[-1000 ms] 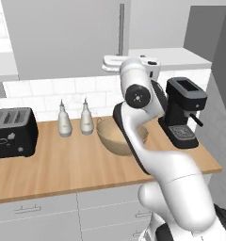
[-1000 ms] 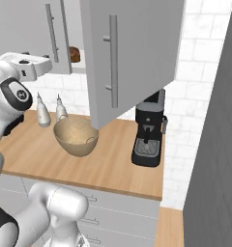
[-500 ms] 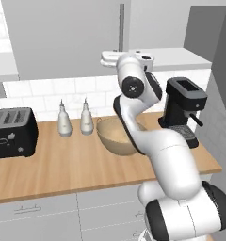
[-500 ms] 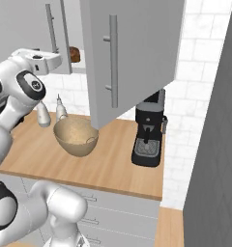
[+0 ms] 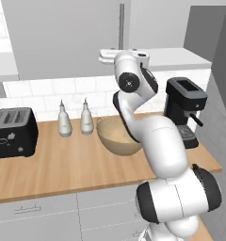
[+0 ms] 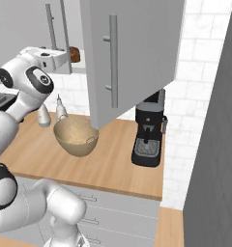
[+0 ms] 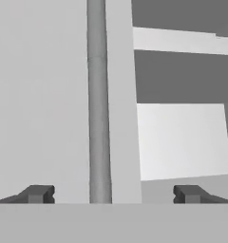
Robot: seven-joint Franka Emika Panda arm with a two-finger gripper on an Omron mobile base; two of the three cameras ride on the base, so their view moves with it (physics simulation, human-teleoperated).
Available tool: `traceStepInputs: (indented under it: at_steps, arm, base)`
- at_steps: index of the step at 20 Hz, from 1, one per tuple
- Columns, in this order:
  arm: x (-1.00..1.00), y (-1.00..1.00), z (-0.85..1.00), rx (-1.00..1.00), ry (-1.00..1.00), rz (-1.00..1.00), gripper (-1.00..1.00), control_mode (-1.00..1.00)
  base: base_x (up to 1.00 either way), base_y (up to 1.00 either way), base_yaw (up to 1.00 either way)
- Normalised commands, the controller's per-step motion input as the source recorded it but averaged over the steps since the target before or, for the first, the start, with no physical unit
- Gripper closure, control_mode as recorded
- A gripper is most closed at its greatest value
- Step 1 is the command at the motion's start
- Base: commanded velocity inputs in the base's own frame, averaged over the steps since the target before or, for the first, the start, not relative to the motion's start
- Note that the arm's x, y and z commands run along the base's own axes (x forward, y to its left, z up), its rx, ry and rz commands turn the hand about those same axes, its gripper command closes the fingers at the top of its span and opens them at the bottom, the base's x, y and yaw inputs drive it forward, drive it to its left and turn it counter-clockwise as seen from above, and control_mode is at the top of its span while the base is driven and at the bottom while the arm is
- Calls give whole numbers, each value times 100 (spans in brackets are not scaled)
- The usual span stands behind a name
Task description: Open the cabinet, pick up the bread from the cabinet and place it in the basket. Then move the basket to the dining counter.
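One light grey two-door wall cabinet (image 6: 132,53), right door swung open; one small dark brown bread chunk (image 6: 76,54) seen upper left; one tan round basket (image 6: 75,136); two-finger gripper (image 7: 111,193) spread open.

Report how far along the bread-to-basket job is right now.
Done: one cabinet door is swung open, and the bread shows on the shelf inside. In hand: the open gripper faces the other door's bar handle, holding nothing. Left: grasp the bread, drop it into the basket on the worktop, then carry the basket to the dining counter.
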Motion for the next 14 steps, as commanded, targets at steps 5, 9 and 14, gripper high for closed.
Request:
traceStepInputs:
  at_steps: [5, 9, 14]
  arm:
    - [33, 20, -5, -2, 0, 0, -100, -100]
    - [37, 18, -3, -2, 0, -1, -100, -100]
    - [59, 3, -4, 0, 0, 0, 100, -100]
  base:
    - [0, 0, 0]
    - [0, 0, 0]
    - [0, 0, 0]
